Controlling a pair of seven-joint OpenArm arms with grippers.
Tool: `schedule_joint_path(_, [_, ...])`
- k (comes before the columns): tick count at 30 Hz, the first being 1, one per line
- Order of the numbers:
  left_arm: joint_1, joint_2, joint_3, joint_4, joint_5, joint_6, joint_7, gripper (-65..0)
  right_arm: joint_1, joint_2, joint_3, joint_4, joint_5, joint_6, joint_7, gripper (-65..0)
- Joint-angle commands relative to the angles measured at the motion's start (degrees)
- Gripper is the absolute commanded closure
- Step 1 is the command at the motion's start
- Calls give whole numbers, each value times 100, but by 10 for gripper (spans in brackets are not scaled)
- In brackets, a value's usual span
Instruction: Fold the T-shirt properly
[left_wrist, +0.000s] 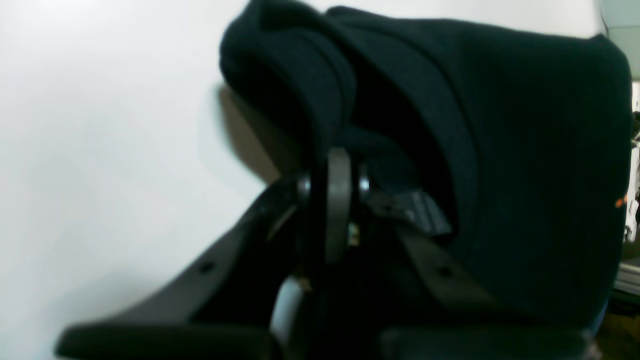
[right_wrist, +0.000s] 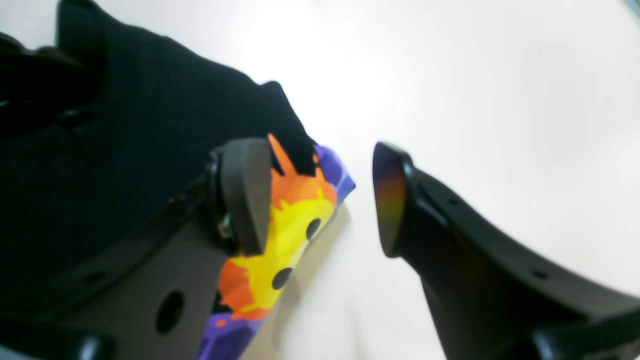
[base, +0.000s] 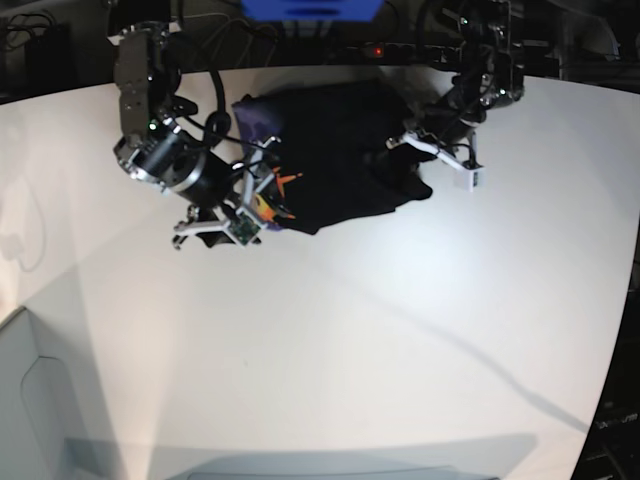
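The black T-shirt (base: 330, 140) lies bunched on the white table (base: 350, 330) at the back middle. Its orange, yellow and purple print (right_wrist: 287, 220) shows at the edge near my right gripper. My right gripper (right_wrist: 320, 200) is open, with one finger (right_wrist: 247, 195) over the printed edge and the other finger (right_wrist: 392, 200) over bare table. In the base view it (base: 265, 185) sits at the shirt's left edge. My left gripper (left_wrist: 340, 165) is shut on a fold of the black cloth (left_wrist: 500, 150), at the shirt's right edge in the base view (base: 405, 150).
A blue object (base: 310, 8) and cables stand behind the table's far edge. The table's front left edge borders a grey surface (base: 40, 410). Open white tabletop lies in front of the shirt.
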Motion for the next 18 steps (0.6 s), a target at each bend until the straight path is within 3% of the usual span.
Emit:
schedule_joint_path(1, [-34, -16, -19, 128, -66, -52, -73, 0, 25, -2, 4, 86, 83, 73, 119, -331])
schedule_joint_path(12, [-237, -42, 798, 436, -23, -52, -73, 0, -265, -178, 21, 139, 100, 73, 119, -328])
schedule_joint_path(18, [-280, -42, 860, 251, -14, -52, -73, 0, -273, -187, -5, 139, 100, 73, 119, -328])
